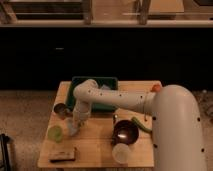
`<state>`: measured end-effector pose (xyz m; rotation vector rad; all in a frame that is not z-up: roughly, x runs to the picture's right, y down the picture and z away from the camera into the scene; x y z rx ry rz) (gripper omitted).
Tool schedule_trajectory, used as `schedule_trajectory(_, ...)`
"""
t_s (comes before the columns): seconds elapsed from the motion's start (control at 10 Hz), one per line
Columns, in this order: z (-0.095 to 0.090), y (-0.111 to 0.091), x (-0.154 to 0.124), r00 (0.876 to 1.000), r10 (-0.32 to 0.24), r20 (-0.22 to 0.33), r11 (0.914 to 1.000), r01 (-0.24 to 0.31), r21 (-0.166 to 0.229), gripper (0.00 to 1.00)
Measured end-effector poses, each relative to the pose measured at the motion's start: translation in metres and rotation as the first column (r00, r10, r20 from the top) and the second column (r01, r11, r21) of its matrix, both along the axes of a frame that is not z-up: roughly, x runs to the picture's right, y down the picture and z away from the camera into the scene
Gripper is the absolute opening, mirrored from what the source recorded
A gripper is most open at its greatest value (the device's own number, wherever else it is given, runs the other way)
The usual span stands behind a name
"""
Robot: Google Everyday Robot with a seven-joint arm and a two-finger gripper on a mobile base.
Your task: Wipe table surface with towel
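Note:
A pale towel [73, 129] hangs from my gripper over the wooden table [97, 145] at its left side, between a green cup and the table's middle. My gripper [76, 123] is at the end of the white arm [115, 100], pointing down and holding the towel. The arm reaches in from the right, across the front of the green tray. Part of the towel is hidden under the gripper.
A green tray [95, 82] stands at the back. A metal cup [61, 109] and a green cup [55, 133] are at the left, right by the towel. A brown block [62, 154], a dark bowl [125, 132], a white cup [120, 153], a green vegetable [141, 124] and an orange [156, 88] are also on the table.

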<state>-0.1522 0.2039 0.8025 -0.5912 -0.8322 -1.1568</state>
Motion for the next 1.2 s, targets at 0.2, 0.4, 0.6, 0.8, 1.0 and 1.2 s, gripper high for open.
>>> schedule_trajectory(0.2, -0.012, 0.013, 0.012, 0.999, -0.025, 0.024, 0.9996, 0.025, -0.012, 0.01)
schedule_trajectory(0.4, -0.030, 0.030, 0.033, 0.998, -0.035, 0.045, 0.9990, 0.036, -0.027, 0.01)
schedule_trajectory(0.6, -0.035, 0.034, 0.047, 0.998, -0.027, 0.055, 0.9990, 0.029, -0.036, 0.01)
schedule_trajectory(0.8, -0.034, 0.033, 0.063, 0.999, -0.002, 0.048, 0.9994, 0.004, -0.034, 0.01)
schedule_trajectory(1.0, -0.028, 0.022, 0.080, 0.999, 0.043, 0.028, 0.9990, -0.043, 0.008, 0.01)
schedule_trajectory(1.2, -0.023, 0.005, 0.085, 0.996, 0.085, 0.013, 0.9952, -0.085, 0.047, 0.01)
